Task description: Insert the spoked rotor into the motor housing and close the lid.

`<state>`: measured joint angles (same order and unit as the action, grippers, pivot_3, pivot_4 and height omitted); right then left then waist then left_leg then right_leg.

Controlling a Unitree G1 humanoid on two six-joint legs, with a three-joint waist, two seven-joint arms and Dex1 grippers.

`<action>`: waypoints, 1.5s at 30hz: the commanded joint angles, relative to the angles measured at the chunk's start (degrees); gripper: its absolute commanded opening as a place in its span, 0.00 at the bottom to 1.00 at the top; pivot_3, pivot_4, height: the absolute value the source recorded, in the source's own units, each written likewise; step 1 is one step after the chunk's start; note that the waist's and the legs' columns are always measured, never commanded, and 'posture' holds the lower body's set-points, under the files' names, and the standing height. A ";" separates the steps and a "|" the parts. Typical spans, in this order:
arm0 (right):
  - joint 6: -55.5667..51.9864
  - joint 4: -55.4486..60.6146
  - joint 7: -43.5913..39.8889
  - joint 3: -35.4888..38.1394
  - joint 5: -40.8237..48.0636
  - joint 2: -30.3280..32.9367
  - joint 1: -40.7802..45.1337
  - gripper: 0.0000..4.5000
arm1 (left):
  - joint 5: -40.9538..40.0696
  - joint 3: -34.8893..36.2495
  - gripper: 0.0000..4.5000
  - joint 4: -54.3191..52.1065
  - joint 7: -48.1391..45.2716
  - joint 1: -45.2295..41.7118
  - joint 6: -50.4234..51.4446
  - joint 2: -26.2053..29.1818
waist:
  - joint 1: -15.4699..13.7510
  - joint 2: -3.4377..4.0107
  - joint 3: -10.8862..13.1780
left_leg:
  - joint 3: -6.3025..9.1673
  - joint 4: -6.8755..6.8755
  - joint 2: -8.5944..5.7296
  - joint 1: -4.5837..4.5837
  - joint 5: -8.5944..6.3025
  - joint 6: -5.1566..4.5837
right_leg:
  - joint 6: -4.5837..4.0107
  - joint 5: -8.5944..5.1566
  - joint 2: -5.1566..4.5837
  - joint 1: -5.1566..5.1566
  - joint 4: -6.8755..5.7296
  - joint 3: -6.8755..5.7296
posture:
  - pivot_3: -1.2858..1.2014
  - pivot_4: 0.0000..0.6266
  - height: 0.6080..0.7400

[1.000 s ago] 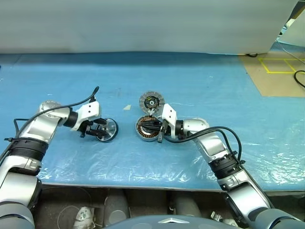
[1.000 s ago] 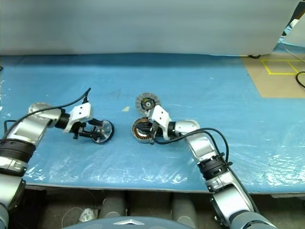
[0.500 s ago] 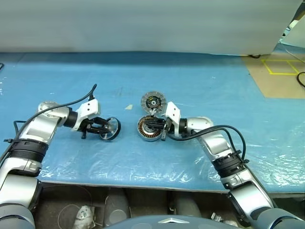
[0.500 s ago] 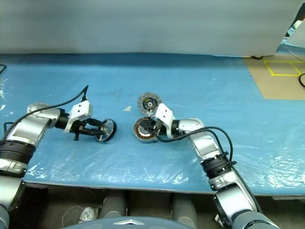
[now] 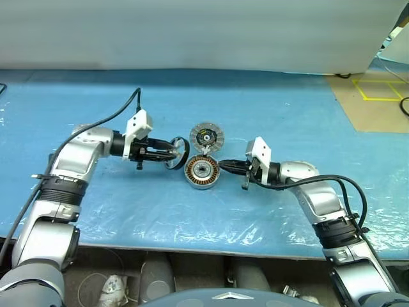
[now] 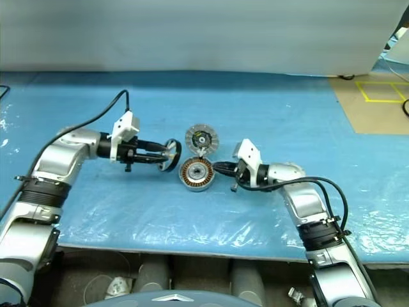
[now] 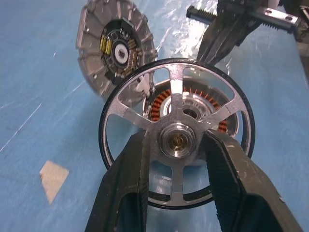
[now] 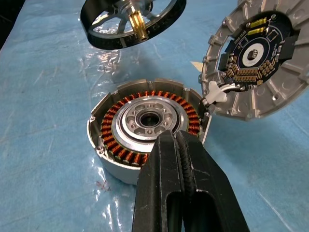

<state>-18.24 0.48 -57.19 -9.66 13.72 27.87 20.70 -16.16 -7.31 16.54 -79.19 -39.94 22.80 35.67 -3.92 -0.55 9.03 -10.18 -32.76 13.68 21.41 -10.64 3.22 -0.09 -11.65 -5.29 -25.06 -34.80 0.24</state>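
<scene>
Right, head views first: your left gripper (image 5: 171, 154) is clamped on the spoked rotor (image 5: 178, 153), carried on edge above the blue sheet (image 5: 287, 121), just left of the motor housing (image 5: 201, 172) and apart from it. That housing sits flat on the sheet with copper windings facing up. Its lid (image 5: 206, 137) stands tilted open at the far rim, board side showing, touching the housing. Your right gripper (image 5: 225, 167) lies just right of the housing, fingers pressed together, holding nothing, tip pointing at the casing wall; touching or not, you can't tell from here. Left wrist view: both black fingers (image 7: 126, 183) pinch the rotor's (image 7: 176, 133) central hub, brass centre between them, silver spokes running out to a dark rim. Through the spokes you see the housing's (image 7: 163, 102) copper ring directly behind. The open lid (image 7: 115, 47) is beside it, gold parts on its dark board. The other arm's closed fingers show past the rim. Right wrist view: your right gripper (image 8: 179, 145) is fully closed, its tip over the near edge of the housing (image 8: 147, 123). The stator bore is unfilled, windings all around it. The lid (image 8: 258, 58) hangs off a white hinge piece (image 8: 216, 92) at the rim. The rotor (image 8: 133, 19) hovers beyond the housing, brass shaft end pointing toward the sheet, clear of the casing.
</scene>
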 commanded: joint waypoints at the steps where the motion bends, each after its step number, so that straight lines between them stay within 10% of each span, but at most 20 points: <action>1: 0.48 2.83 -0.54 0.74 1.20 0.65 -0.31 0.00 | -0.87 -0.16 0.30 -1.34 0.28 -2.23 0.38 -1.07 | 0.00 0.00 0.00 | 0.00 0.00 0.00 0.00 0.00 0.00 | 0.00 0.00 0.00 0.00 0.00 0.00 | 0.52 0.24 1.00; 45: 2.56 0.97 -2.44 -0.37 -1.67 3.97 -3.37 0.00 | 4.95 -7.57 0.30 0.82 1.68 -1.05 -1.23 -5.91 | -0.07 0.00 0.00 | 0.01 -0.01 -0.02 0.05 0.00 -0.02 | 0.00 0.00 -0.03 -0.01 0.03 -0.01 | 0.52 0.24 1.00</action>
<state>-16.72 0.82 -59.42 -9.98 11.84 31.56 16.93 -12.03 -14.29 18.07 -77.45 -41.51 22.22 28.84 -3.99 -0.55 9.04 -10.18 -32.78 13.66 21.46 -10.64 3.20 -0.09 -11.65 -5.31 -25.07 -34.77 0.24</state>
